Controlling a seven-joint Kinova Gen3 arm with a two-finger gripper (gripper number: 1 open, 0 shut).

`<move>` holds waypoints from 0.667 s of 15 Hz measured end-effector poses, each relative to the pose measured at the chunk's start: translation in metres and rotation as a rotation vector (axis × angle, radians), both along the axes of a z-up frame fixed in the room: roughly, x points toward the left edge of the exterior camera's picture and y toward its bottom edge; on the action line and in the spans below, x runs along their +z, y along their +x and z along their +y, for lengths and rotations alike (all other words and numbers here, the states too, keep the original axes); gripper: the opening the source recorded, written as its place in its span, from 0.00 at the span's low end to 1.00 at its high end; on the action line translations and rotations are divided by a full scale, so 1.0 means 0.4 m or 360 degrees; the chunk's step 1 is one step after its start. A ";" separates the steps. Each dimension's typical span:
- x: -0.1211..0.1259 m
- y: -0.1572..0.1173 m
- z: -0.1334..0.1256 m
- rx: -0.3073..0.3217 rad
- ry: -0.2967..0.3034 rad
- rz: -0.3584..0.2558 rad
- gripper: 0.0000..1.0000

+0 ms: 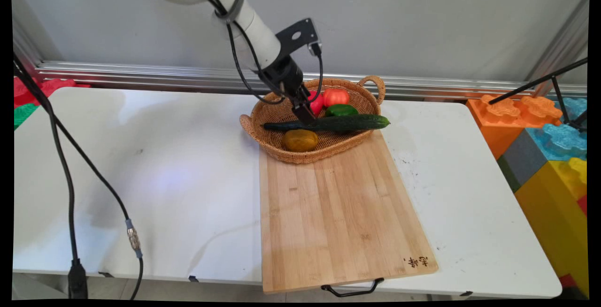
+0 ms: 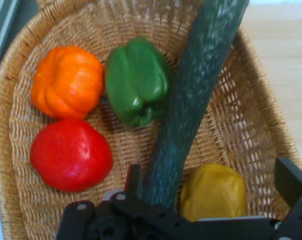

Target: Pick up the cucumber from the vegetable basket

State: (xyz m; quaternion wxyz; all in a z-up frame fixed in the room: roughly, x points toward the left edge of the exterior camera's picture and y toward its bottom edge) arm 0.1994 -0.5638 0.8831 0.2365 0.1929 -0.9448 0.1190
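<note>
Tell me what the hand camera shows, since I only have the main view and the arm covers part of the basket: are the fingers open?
Observer: Open. The gripper has one finger close beside the cucumber and the other out past the yellow vegetable, so both lie between them.
Operator: Is that finger touching the cucumber?
Observer: It sits right against its edge, but I cannot tell whether there is contact.
Operator: And the red thing behind the arm?
Observer: A whole, smooth red vegetable, apart from the cucumber, next to the orange pepper.
</note>
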 end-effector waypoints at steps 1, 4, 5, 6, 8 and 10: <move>0.016 -0.004 0.000 -0.0016 -0.0005 0.0007 1.00; 0.057 -0.007 0.003 -0.0074 -0.0029 0.0028 1.00; 0.070 -0.004 0.003 -0.0092 -0.0043 0.0037 1.00; 0.079 -0.001 0.002 -0.0106 -0.0055 0.0045 1.00; 0.096 0.008 -0.002 -0.0127 -0.0079 0.0061 1.00; 0.107 0.020 -0.008 -0.0137 -0.0097 0.0074 1.00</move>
